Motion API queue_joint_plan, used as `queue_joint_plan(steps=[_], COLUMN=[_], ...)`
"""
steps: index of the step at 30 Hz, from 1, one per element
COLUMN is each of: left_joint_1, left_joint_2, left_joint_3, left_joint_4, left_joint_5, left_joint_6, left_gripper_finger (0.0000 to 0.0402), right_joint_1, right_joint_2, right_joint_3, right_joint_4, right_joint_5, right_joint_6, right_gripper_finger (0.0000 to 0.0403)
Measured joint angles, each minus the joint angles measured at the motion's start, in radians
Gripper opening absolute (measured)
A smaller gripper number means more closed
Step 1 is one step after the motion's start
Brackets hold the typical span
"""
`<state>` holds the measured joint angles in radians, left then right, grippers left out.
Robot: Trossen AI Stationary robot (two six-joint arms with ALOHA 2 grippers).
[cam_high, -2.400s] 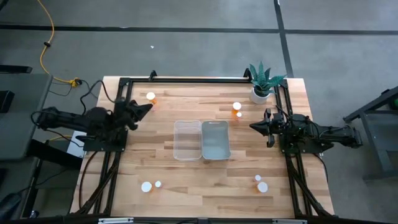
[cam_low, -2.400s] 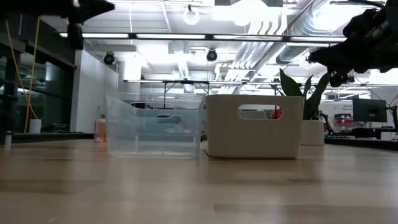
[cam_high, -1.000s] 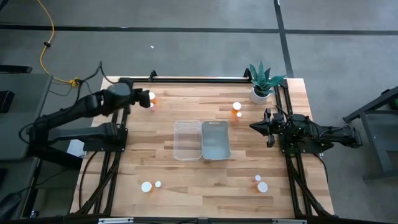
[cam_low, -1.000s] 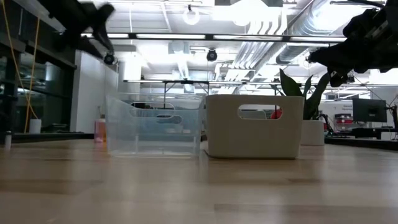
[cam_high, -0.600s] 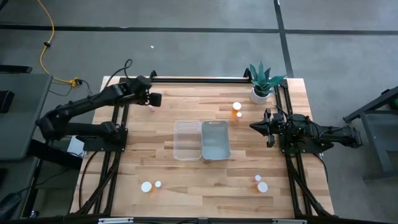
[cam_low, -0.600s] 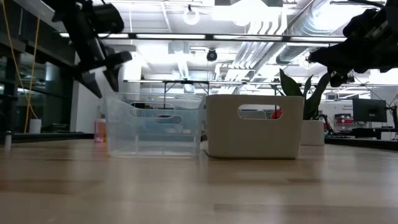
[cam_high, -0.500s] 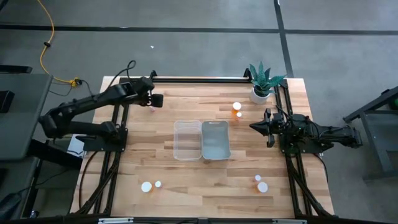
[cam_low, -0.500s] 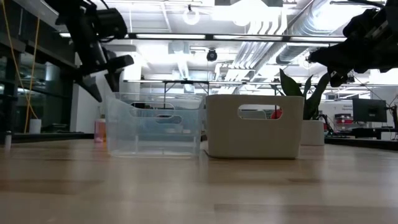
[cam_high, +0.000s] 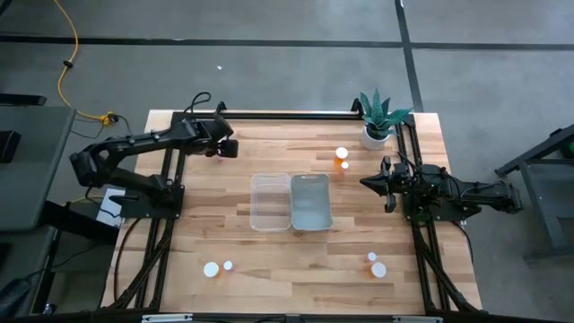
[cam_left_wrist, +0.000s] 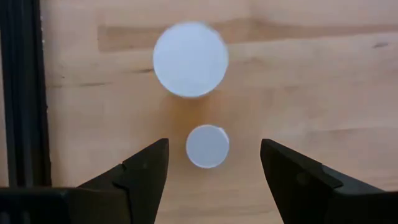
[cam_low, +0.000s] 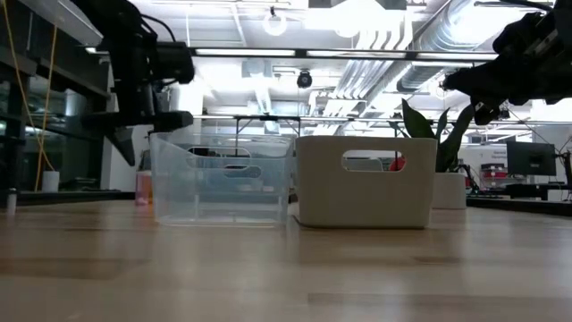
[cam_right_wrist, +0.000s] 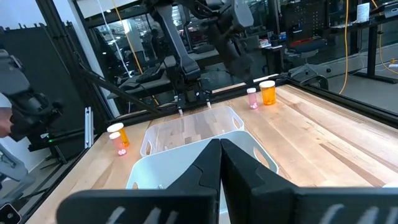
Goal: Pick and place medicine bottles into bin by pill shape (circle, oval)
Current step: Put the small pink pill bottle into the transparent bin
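Medicine bottles' 2 round white caps (cam_left_wrist: pixel 190 59) sit on grained wood (cam_left_wrist: pixel 323 81).

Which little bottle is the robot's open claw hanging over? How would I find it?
Look at the table's far left corner, where the left gripper hangs with its jaws open. Two white-capped bottles stand there side by side. It is the small-capped bottle, not the big-capped bottle beside it.

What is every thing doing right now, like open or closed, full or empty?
left gripper: open, above the small-capped bottle
large-capped bottle: upright, capped, beside it
right gripper: shut, holding nothing
clear bin: empty
white bin: empty
plant pot: upright
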<state>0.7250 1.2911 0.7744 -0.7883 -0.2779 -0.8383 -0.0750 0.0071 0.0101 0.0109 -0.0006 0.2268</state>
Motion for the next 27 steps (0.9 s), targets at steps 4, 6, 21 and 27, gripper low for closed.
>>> queue_joint_plan(steps=[4, 6, 21, 27], left_joint_1=[0.001, 0.001, 0.008, 0.008], left_joint_2=[0.04, 0.051, 0.055, 0.055], left_joint_3=[-0.016, -0.021, -0.075, -0.076], left_joint_4=[0.001, 0.017, 0.097, 0.131], left_joint_5=[0.004, 0.004, 0.018, -0.005], left_joint_6=[-0.023, -0.031, -0.079, -0.086], left_gripper_finger=[0.0241, 0.0241, 0.0241, 0.0241], right_joint_1=[0.0, 0.0, 0.0, 0.0], right_joint_2=[0.0, 0.0, 0.0, 0.0], right_joint_3=[0.0, 0.0, 0.0, 0.0], right_joint_4=[0.0, 0.0, 0.0, 0.0], right_joint_5=[0.0, 0.0, 0.0, 0.0], right_joint_6=[0.0, 0.0, 0.0, 0.0], right_gripper_finger=[0.0, 0.0, 0.0, 0.0])
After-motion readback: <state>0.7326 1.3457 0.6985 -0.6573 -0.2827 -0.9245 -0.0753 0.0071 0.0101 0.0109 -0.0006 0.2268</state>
